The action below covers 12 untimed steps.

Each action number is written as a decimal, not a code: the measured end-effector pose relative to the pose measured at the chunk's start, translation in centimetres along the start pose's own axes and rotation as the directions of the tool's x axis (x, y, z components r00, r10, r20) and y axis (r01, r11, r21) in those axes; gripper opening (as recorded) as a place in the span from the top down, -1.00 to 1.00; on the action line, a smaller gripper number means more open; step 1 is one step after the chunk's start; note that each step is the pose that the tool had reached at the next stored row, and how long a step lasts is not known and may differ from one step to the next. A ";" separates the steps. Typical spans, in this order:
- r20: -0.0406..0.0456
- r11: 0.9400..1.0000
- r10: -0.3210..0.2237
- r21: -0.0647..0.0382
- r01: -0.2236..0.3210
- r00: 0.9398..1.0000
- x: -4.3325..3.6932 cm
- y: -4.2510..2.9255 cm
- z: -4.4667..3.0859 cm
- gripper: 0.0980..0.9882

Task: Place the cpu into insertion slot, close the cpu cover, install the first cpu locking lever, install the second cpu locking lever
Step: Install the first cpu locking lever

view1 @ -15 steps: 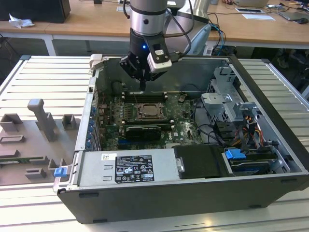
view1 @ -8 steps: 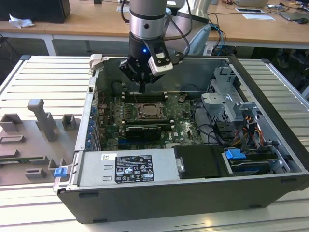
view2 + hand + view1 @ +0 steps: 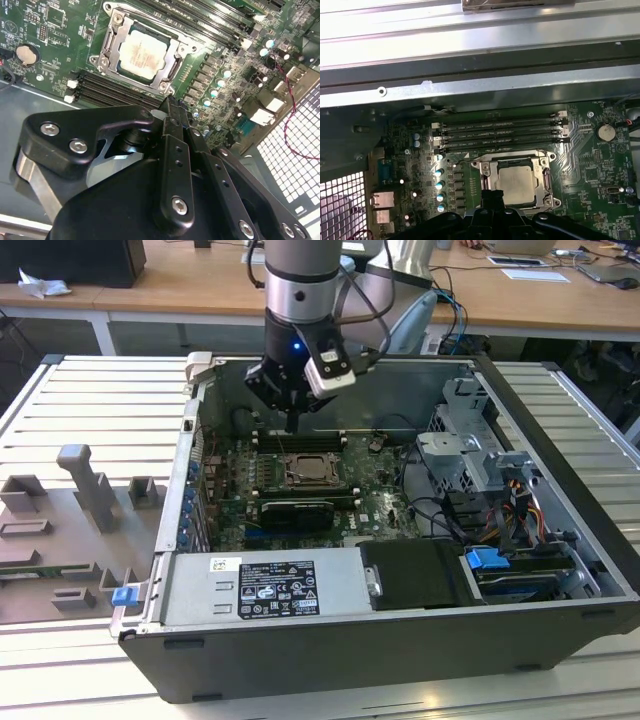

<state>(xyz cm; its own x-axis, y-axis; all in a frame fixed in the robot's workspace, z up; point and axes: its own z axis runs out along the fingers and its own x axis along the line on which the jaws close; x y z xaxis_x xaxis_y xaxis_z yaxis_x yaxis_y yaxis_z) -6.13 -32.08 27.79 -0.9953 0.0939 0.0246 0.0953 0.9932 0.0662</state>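
The cpu (image 3: 141, 52) is a pale silvery square chip lying flat in the insertion slot (image 3: 308, 471) on the green motherboard. It also shows in the first wrist view, cpu (image 3: 516, 181). The silver cpu cover (image 3: 111, 49) lies down around the chip as a frame, its cut-out showing the chip's top. My gripper (image 3: 291, 423) hangs a little above the board over the memory slots, just behind the socket as the exterior view shows it. Its black fingers (image 3: 172, 112) are pressed together with nothing between them. The gripper touches neither chip nor cover.
The board lies inside an open computer case (image 3: 560, 440) with tall walls. Long black memory slots (image 3: 500, 135) run beside the socket. A black expansion card (image 3: 292, 510), a power supply (image 3: 270, 585), a drive cage (image 3: 470, 455) and cables (image 3: 520, 510) stand around. Grey fixtures (image 3: 90, 490) sit outside the case.
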 end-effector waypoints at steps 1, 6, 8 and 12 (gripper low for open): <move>0.000 1.000 -0.001 0.000 0.001 1.000 0.03 -0.01 0.05 0.98; 0.004 1.000 -0.007 -0.001 0.007 1.000 0.43 -0.06 0.25 0.98; 0.007 1.000 -0.013 -0.001 0.013 1.000 0.65 -0.08 0.37 0.98; 0.012 1.000 -0.029 -0.001 0.029 0.999 0.87 -0.13 0.72 0.98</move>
<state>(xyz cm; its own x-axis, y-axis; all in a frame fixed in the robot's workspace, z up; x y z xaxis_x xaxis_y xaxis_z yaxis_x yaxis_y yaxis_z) -7.02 -32.08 27.09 -0.9978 0.0658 0.0102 0.0663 0.9955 0.0682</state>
